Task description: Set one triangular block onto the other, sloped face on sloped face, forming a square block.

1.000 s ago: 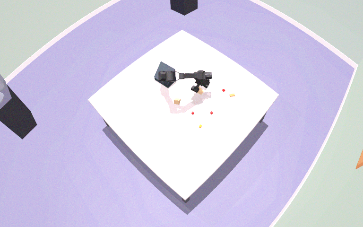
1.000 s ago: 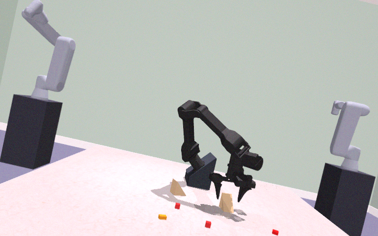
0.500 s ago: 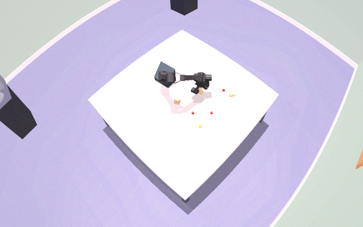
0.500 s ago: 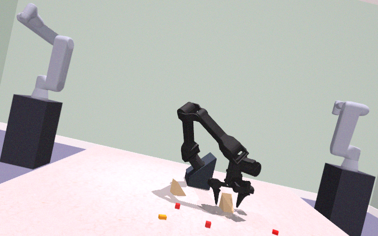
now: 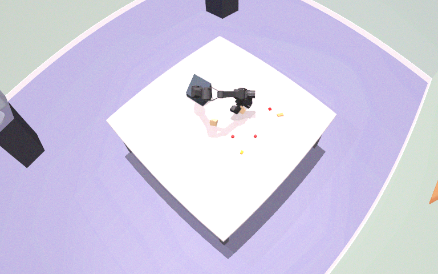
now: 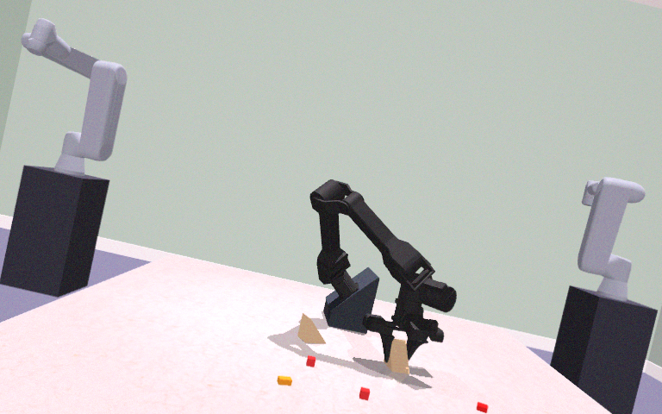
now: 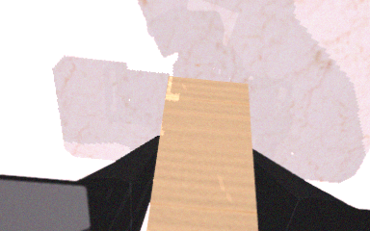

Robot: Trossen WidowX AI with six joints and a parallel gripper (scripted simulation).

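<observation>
One tan triangular block [image 5: 242,111] [image 6: 399,348] [image 7: 207,106] stands on the table under the arm. My gripper [image 5: 241,108] [image 6: 398,359] [image 7: 206,143] points down and is shut on this block, one finger against each side, with the fingertips low near the table. In the wrist view the block's lower part runs out of the frame. The other tan triangular block [image 5: 213,122] [image 6: 309,333] stands apart on the table, nearer the arm's base; its triangular end shows in the exterior view, with the slope falling to the right. Nothing touches it.
Red cubes [image 5: 232,136] [image 5: 255,136] [image 5: 270,108] [image 6: 310,360] [image 6: 365,393] [image 6: 482,407] lie on the white table [image 5: 200,180] [image 6: 146,341]. A small yellow block [image 5: 241,152] [image 6: 284,379] and a pale orange block [image 5: 280,114] lie farther out. The arm's dark base wedge [image 5: 195,80] [image 6: 359,310] stands behind.
</observation>
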